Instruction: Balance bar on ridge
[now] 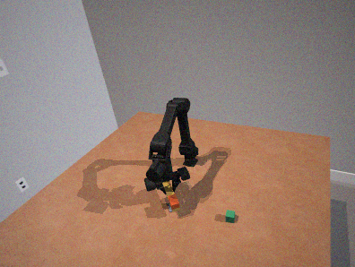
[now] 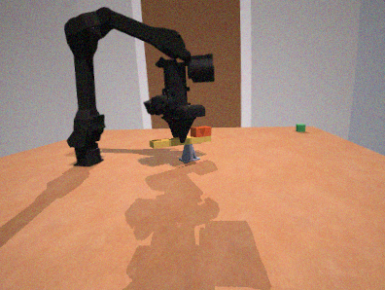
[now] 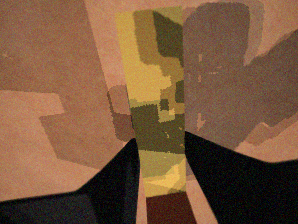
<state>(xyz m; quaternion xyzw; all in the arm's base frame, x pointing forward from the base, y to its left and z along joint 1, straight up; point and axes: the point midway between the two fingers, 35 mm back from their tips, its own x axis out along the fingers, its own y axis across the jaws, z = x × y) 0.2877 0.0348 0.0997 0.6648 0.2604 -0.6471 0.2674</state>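
Observation:
A yellow bar (image 2: 162,142) (image 1: 168,187) (image 3: 150,85) with an orange block (image 2: 200,130) (image 1: 174,202) on one end is held about level over the small grey ridge (image 2: 189,155) (image 1: 170,209). It sits on or just above the ridge's tip, and both ends are clear of the table. My gripper (image 2: 182,138) (image 3: 159,140) is shut on the bar near its middle, straight above the ridge. In the wrist view the bar runs away from the fingers and the ridge is hidden beneath it.
A small green cube (image 1: 230,216) (image 2: 300,127) lies on the table away to the right of the ridge. The arm's base (image 2: 87,146) stands to the left in the exterior view. The table's edges are far from the ridge.

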